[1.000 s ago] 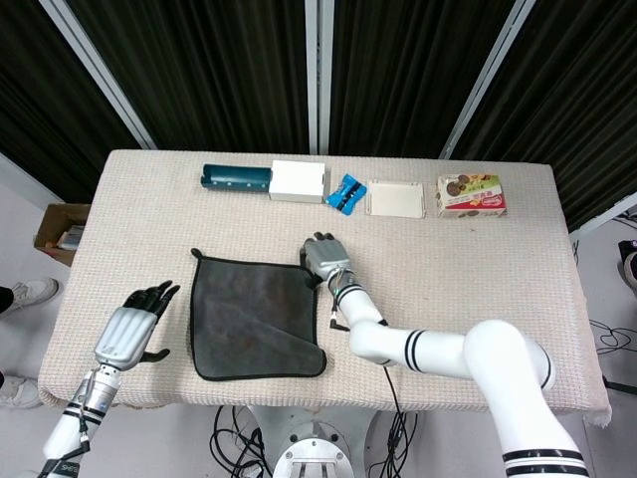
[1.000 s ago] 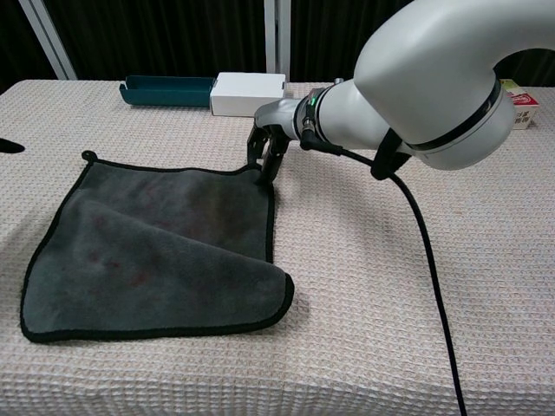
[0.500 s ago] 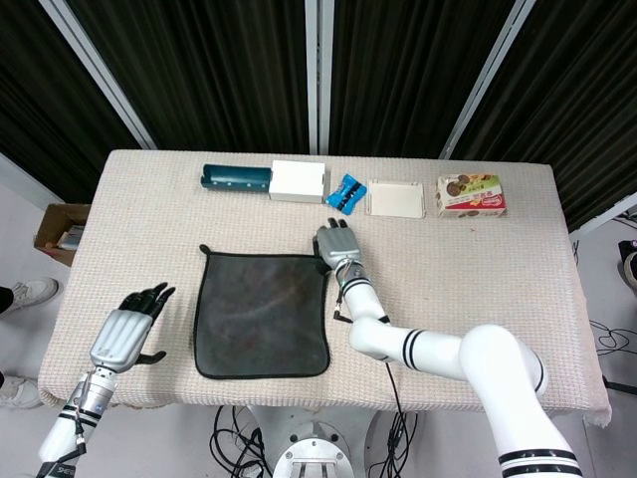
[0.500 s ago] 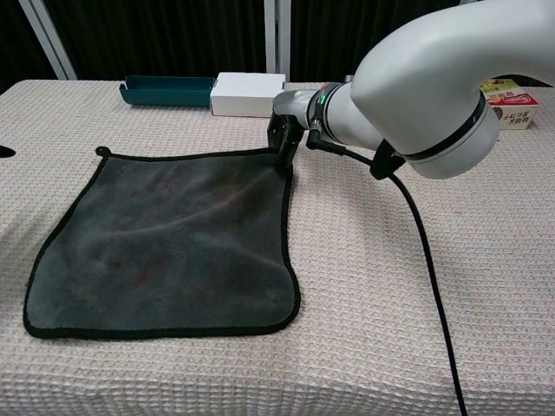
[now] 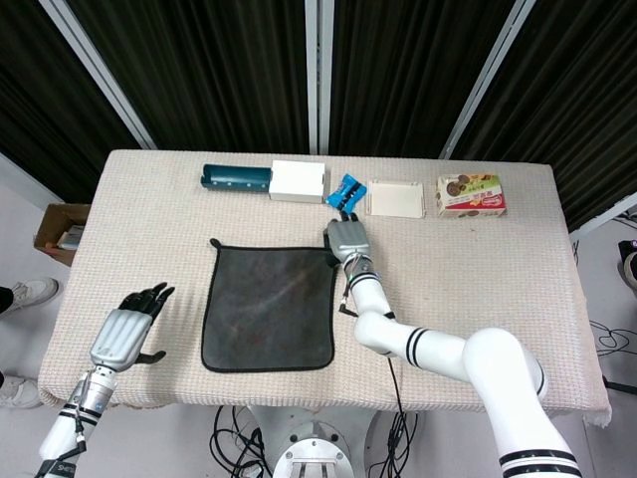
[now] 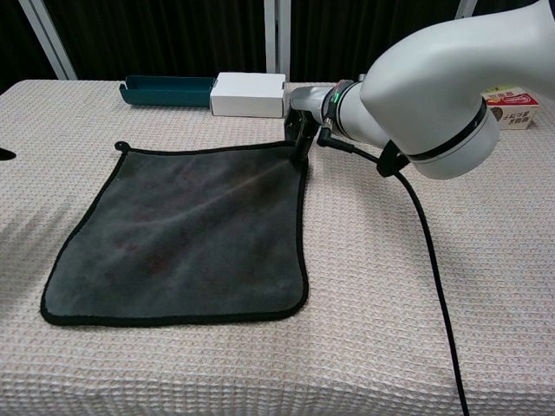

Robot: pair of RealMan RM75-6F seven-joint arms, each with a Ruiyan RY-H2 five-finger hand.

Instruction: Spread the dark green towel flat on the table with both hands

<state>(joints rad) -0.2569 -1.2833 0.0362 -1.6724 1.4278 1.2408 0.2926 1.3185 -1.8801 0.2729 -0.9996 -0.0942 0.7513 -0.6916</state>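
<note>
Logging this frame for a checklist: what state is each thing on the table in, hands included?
Towel: spread flat, one layer, no fold showing.
Right hand: pinches the towel's far right corner.
Left hand: holds nothing, fingers apart, left of the towel.
Teal tray: lying on its side at the far edge.
White box: closed.
Cookie box: closed, lying flat.

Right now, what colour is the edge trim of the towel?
Black, around the dark grey-green towel; the chest view shows it best.
</note>
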